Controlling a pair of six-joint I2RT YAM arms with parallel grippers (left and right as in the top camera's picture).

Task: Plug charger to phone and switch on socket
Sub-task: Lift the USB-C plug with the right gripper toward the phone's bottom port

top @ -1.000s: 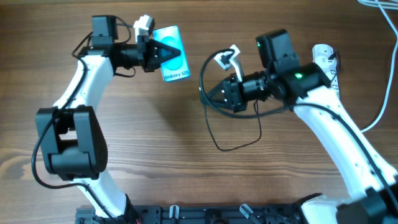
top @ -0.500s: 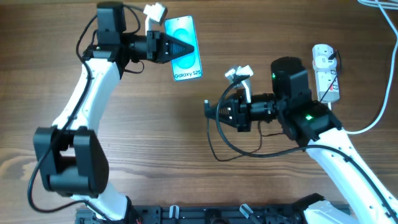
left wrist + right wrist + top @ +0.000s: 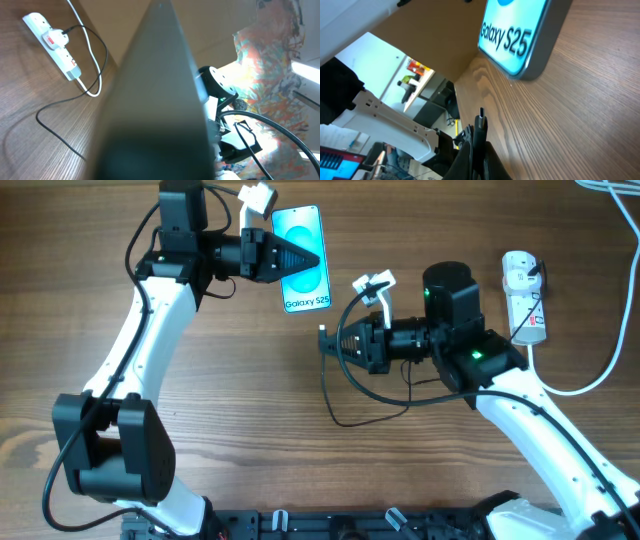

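Observation:
My left gripper [image 3: 298, 258] is shut on the phone [image 3: 312, 282], whose teal screen faces up and whose white "Galaxy S25" strip points toward me. In the left wrist view the phone [image 3: 155, 100] is a dark blur filling the middle. My right gripper [image 3: 335, 340] is shut on the charger [image 3: 323, 331]; its metal tip points at the phone's strip end, a short gap away. The right wrist view shows the charger's tip [image 3: 481, 119] below the phone [image 3: 525, 35], between my right gripper's fingers [image 3: 477, 150]. The socket [image 3: 525, 295] lies at the right.
The charger's black cable loops on the wooden table [image 3: 340, 412] below my right gripper. The socket's thick white cord [image 3: 600, 375] runs off to the right. The socket [image 3: 52, 42] and a black cable [image 3: 65, 131] show in the left wrist view.
My left gripper carried the phone to the right and straightened it. My right gripper stayed almost in place with the charger.

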